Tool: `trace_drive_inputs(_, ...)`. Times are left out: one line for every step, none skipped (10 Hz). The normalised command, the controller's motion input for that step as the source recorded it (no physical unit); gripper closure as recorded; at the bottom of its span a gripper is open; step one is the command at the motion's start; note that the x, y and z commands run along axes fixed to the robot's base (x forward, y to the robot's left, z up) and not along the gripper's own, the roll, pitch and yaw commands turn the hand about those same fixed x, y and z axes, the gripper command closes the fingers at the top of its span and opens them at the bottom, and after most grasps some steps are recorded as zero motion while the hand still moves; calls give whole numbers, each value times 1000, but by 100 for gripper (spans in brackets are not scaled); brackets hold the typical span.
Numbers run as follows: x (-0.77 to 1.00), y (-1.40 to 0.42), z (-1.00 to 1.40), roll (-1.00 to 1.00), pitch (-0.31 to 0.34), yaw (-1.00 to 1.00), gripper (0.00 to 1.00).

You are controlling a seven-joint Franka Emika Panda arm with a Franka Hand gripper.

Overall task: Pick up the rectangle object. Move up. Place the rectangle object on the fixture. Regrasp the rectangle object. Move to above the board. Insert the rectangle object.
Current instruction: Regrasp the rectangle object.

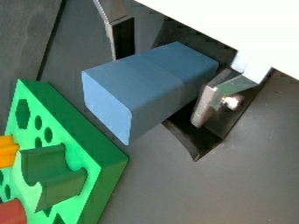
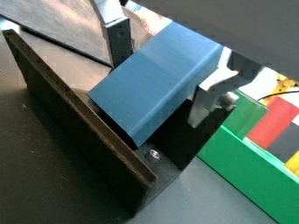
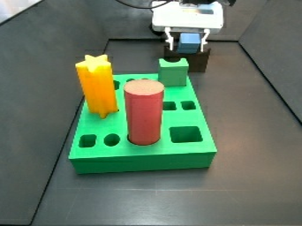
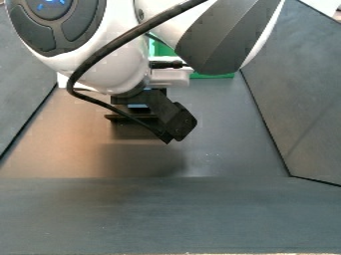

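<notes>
The rectangle object [image 1: 146, 83] is a slate-blue block lying tilted in the dark fixture [image 2: 82, 127]. My gripper [image 1: 167, 87] straddles its width in both wrist views, and one silver finger [image 1: 222, 101] lies against its side face. The opposite finger [image 2: 117, 44] stands clear of the block. The jaws are opening around the block. In a side view the gripper [image 3: 189, 41] hangs over the fixture [image 3: 196, 62], behind the green board [image 3: 141, 146]. The board [image 1: 82, 171] lies just beside the fixture. In a side view the arm's body [image 4: 94, 40] hides the gripper.
On the board stand a red cylinder [image 3: 144, 110], a yellow star-shaped post [image 3: 97, 86] and a small green notched block [image 3: 175, 72] at its far edge. Dark walls [image 3: 266, 71] enclose the floor on both sides.
</notes>
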Motion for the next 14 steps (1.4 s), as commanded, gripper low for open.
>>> trace_drive_inputs(0,0,1000,-81,79,1,0)
trace_drive_inputs(-5,0,1000,-73,82,2,0)
trace_drive_inputs(-17,2,1000,-43,87,-2,0)
trace_drive_inputs(-23,-1,1000,-8,86,-14,0)
trace_drive_inputs(-28,-2,1000,22,81,-27,0)
trace_drive_inputs(-35,1,866,44,78,-39,0)
trace_drive_inputs(-30,4,688,54,74,-46,0)
trace_drive_inputs(-25,4,447,50,63,-50,0)
trace_drive_inputs(-26,4,253,46,52,-50,0)
trace_drive_inputs(-93,-893,944,1000,43,23,0)
trace_drive_inputs(-81,-860,812,1000,40,23,0)
trace_drive_inputs(-99,-744,685,1000,31,22,0)
trace_drive_inputs(-110,-544,444,1000,21,22,0)
trace_drive_inputs(-98,-439,308,1000,18,22,0)
